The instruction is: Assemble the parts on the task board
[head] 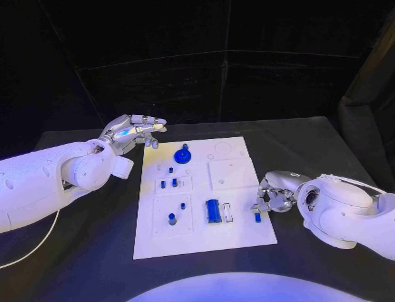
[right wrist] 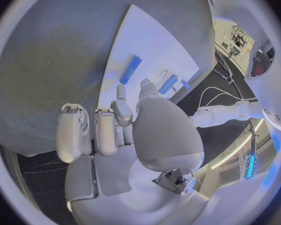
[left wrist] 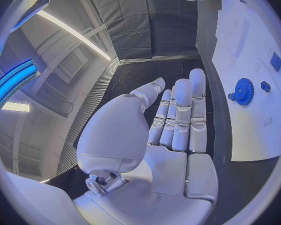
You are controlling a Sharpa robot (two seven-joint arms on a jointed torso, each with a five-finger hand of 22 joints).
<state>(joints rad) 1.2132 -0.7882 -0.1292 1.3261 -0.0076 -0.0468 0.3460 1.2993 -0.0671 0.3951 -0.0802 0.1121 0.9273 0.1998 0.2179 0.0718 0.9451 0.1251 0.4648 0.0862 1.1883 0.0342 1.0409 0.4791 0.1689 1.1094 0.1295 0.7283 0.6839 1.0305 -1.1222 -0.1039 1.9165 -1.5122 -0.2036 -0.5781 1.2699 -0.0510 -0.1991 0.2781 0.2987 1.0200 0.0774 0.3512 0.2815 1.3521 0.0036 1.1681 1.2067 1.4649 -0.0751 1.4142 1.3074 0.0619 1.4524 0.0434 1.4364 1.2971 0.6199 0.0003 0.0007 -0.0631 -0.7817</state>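
Gear (left wrist: 243, 91) beside left robot hand (left wrist: 178, 117)

My two silver hands, the left hand (head: 132, 131) and the right hand (head: 272, 196), sit on white arms. The task board (head: 234, 189) is plain white on the black table (head: 333, 151). On the board, the gear (head: 183, 155) is deep blue, the long bar (head: 213, 209) blue, and the small pegs (head: 168, 184) blue too.
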